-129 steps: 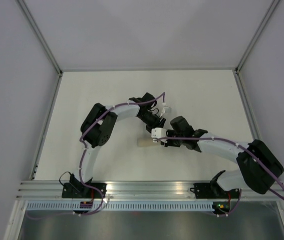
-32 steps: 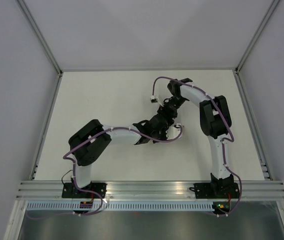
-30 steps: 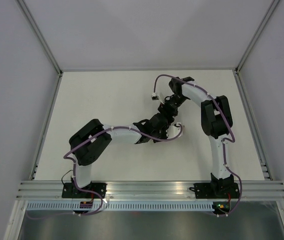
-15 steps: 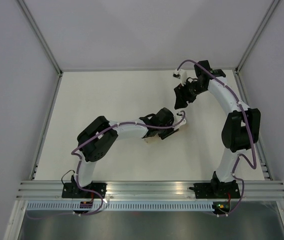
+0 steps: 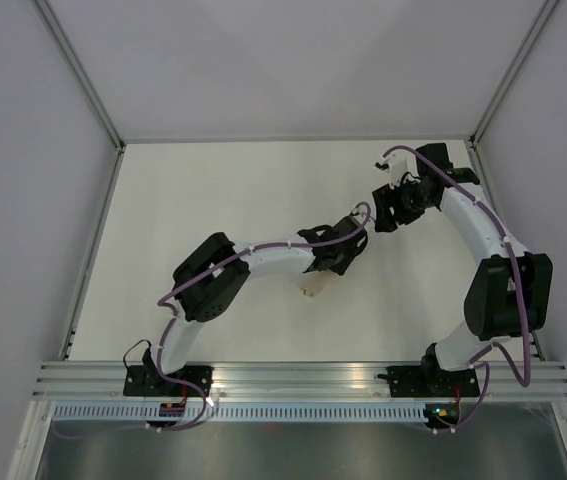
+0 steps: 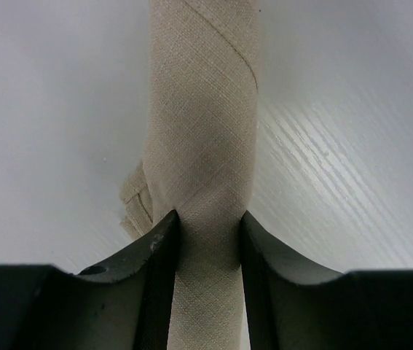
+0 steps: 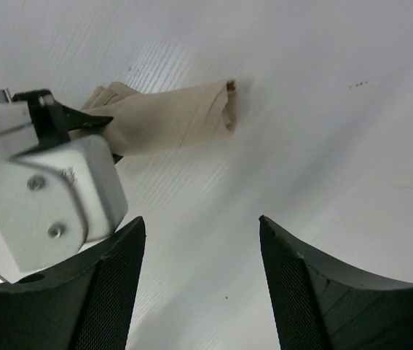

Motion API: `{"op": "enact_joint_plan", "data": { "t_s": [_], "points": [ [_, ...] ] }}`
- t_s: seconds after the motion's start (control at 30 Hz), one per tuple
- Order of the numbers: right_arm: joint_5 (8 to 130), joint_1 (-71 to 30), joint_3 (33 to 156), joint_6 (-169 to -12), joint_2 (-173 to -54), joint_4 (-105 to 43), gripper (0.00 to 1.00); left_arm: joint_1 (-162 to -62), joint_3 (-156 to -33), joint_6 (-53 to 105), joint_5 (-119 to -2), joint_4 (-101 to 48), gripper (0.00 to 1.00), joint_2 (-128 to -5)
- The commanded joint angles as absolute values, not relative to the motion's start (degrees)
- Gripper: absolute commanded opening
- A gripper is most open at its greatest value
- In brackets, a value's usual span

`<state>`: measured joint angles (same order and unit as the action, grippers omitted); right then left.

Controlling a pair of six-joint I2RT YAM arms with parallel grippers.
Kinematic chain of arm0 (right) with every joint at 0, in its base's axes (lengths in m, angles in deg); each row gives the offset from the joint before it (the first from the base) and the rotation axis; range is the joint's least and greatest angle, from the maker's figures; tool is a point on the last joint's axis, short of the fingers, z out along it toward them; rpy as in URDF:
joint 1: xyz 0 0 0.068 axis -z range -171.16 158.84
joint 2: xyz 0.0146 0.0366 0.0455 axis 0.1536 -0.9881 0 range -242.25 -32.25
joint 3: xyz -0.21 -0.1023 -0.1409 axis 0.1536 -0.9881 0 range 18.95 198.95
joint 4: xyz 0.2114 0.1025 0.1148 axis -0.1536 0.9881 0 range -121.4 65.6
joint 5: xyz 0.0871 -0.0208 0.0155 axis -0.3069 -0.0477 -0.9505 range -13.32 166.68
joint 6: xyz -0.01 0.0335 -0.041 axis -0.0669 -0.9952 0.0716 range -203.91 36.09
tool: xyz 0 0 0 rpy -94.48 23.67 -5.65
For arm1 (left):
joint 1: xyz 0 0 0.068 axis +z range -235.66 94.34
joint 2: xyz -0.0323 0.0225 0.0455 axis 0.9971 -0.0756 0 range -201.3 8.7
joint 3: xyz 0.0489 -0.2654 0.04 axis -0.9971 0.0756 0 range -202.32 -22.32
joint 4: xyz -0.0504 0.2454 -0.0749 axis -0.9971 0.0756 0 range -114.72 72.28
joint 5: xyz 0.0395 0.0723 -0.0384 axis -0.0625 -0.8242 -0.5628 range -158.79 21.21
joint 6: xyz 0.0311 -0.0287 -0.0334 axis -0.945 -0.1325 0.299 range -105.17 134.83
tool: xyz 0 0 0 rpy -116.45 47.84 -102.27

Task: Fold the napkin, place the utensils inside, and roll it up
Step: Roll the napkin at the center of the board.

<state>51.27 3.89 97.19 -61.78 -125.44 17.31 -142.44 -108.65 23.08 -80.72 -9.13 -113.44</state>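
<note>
The napkin (image 6: 202,138) is a tan roll of woven cloth lying on the white table. My left gripper (image 6: 207,219) is shut on it, a finger pressed to each side. From above, one end of the napkin (image 5: 312,289) sticks out from under the left gripper (image 5: 327,270). In the right wrist view the napkin (image 7: 173,113) lies on the table ahead, with the left gripper's fingers on its left end. My right gripper (image 7: 202,222) is open with nothing between its fingers; from above the right gripper (image 5: 383,217) is apart from the roll, to its back right. The utensils are hidden.
The white table (image 5: 213,190) is walled by grey panels with metal frame posts (image 5: 88,90) at the back corners. An aluminium rail (image 5: 293,375) runs along the near edge by the arm bases. The left wrist's white camera block (image 7: 46,179) shows in the right wrist view.
The right arm has let go, pulled back from the roll and swung to the back right. The left arm has shifted right and turned, keeping its hold on the rolled napkin.
</note>
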Motion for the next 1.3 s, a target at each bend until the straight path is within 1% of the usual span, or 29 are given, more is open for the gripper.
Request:
{"op": "enact_joint_plan", "data": {
  "t_s": [0.0,0.1,0.27,0.5,0.63,0.8,1.1,1.27],
  "points": [
    [51.28,2.95,94.36,-66.33,-121.11,20.1,0.7,-142.7,-111.0,38.02,-83.82,-0.21,0.43,-118.21],
    [53.29,2.95,92.61,-67.64,-120.32,19.84,0.7,-142.88,-111.53,42.42,-84.7,-0.29,0.43,-118.21],
    [55.58,3.82,91.55,-70.01,-119.97,19.14,0.7,-142.79,-111.53,49.8,-86.9,0.59,0.46,-118.74],
    [57.17,6.63,93.91,-70.02,-119.35,20.8,0.71,-142.44,-114.52,58.59,-88.66,3.4,0.48,-120.58],
    [57.17,7.52,94.27,-68.88,-118.83,21.69,0.71,-141.47,-116.8,64.04,-85.59,3.58,0.49,-121.81],
    [56.91,8.49,92.87,-67.12,-117.95,22.3,0.71,-140.07,-118.21,66.16,-82.51,2.96,0.5,-122.52],
    [55.76,10.24,91.02,-65.01,-116.89,21.78,0.71,-138.22,-115.23,66.6,-77.32,-2.13,0.5,-120.76],
    [55.59,10.24,89.97,-64.48,-117.24,20.98,0.7,-137.26,-112.42,65.89,-72.76,-6.88,0.47,-119.27]
  ]
}}
